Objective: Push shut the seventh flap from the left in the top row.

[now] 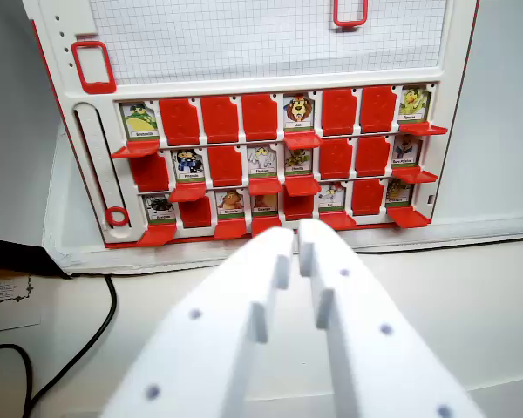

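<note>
White gripper (295,239) hangs low at centre, jaws almost together, holding nothing. The game board (270,52) stands ahead, and the seventh top-row flap (377,110) sits up and to the wrist view's right, looking already shut. The risk is clipping the neighbouring eighth flap (413,109) or the fifth, lion flap (299,113) on the way.

The gripper (296,248) is all white plastic — two broad, tapering fingers dotted with small round holes.

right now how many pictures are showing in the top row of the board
3: the left-end picture, the lion picture fifth from the wrist view's left, and the right-end picture. Nothing hides that row.
</note>
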Controlling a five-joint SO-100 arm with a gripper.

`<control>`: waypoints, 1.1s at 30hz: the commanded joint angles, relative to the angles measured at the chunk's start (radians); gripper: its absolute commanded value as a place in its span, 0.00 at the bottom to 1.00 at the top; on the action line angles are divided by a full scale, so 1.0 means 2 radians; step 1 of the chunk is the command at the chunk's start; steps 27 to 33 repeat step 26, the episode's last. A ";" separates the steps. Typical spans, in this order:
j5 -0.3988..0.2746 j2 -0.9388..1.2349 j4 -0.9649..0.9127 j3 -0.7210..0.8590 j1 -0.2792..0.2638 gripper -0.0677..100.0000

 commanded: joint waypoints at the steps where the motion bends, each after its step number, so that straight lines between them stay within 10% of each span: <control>1: -0.008 0.061 0.002 0.013 -0.002 0.00; 33: -0.025 0.136 0.023 0.074 -0.032 0.00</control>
